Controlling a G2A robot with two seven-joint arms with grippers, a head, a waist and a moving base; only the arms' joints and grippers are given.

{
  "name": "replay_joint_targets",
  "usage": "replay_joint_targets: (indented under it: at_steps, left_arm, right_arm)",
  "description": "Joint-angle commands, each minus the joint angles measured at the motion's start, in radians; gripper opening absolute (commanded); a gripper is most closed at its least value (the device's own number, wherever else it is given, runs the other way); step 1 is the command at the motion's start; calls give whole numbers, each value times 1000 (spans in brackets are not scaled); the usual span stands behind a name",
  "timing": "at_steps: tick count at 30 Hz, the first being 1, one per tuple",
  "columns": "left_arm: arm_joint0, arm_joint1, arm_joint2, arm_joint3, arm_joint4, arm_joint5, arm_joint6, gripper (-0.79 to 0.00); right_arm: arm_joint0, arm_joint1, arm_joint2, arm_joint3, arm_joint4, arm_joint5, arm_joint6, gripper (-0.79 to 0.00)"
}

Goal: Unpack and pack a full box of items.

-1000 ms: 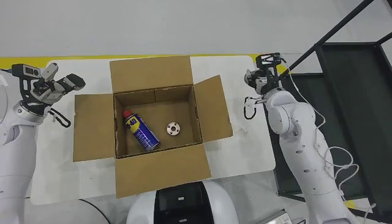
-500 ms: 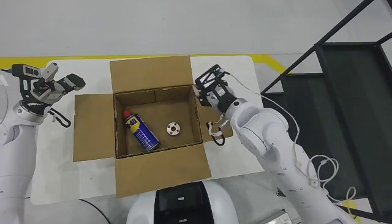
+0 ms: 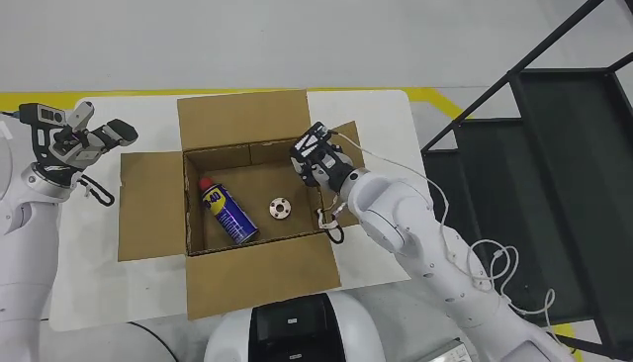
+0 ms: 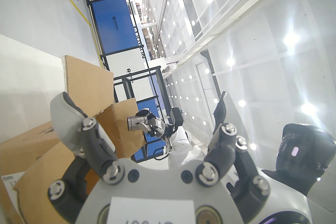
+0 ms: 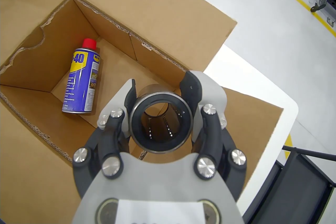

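While I watch from the remote station, I log the items as follows.

Item 1: cardboard box [image 3: 244, 117]. It stands on the white desk [image 3: 361, 105] with all four flaps folded outward and its top open.

Item 2: spray can [image 3: 226, 212], blue and yellow with a red cap. It lies on its side on the box floor, in the left part, with the cap towards the back wall.

Item 3: small round flange [image 3: 281, 207], pale metal with a centre hole. It lies flat on the box floor near the middle, just beside the can but not touching it.

Item 4: metal cylinder [image 5: 157, 128], a hollow steel sleeve with a dark rim and rows of small balls inside the bore. It is held up in the air over the right side of the box opening, close to the right wall and the back corner, well above the box floor.

Item 5: right gripper [image 5: 160, 93]. Its two fingers [image 5: 193, 88] are closed against opposite sides of the cylinder, one pad on each flank, and the bore faces the wrist camera.

Item 6: left gripper [image 3: 107, 125]. I see it spread wide with nothing between the fingers. It hangs beyond the box's left flap, over the left edge of the desk, well apart from the box contents.

Item 7: dark metal frame [image 3: 554, 135], standing on the floor to the right of the desk.
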Motion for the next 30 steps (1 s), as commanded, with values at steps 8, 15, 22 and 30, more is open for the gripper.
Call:
replay_joint_targets:
  at_steps: [8,15,22,30]
  left_arm:
    - [0,0,0,0,0,0,0,0]
    - [0,0,0,0,0,0,0,0]
    - [0,0,0,0,0,0,0,0]
    - [0,0,0,0,0,0,0,0]
  right_arm:
    - [0,-1,-23,23,-15,-41,-15,-785]
    - [165,-49,-191,188,8,-110,-61,-785]
    - [328,-126,-352,471,64,-91,-112,-785]
    - [406,-207,-468,703,120,-69,-178,-785]
